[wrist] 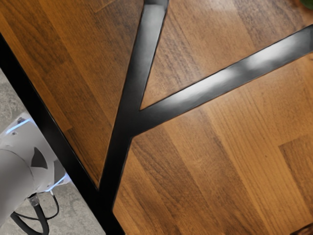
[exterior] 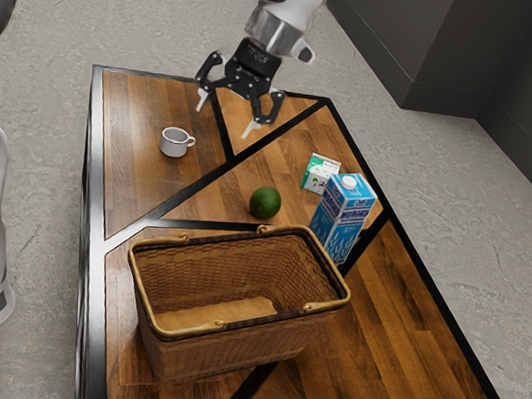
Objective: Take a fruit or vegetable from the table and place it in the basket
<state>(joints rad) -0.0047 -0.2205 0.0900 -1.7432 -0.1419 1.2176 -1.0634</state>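
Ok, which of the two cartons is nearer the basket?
The tall blue carton with the white cap, close beside the basket. The small green-and-white carton sits farther from it, beyond the blue one.

There is one table (exterior: 130, 185) with five things on it: one basket (exterior: 237, 348); one cup (exterior: 173, 143); one green fruit (exterior: 265, 202); two cartons, one a blue carton (exterior: 337, 223) and one a green-and-white carton (exterior: 319, 175); there is also one arm (exterior: 280, 29) with one gripper (exterior: 223, 123).
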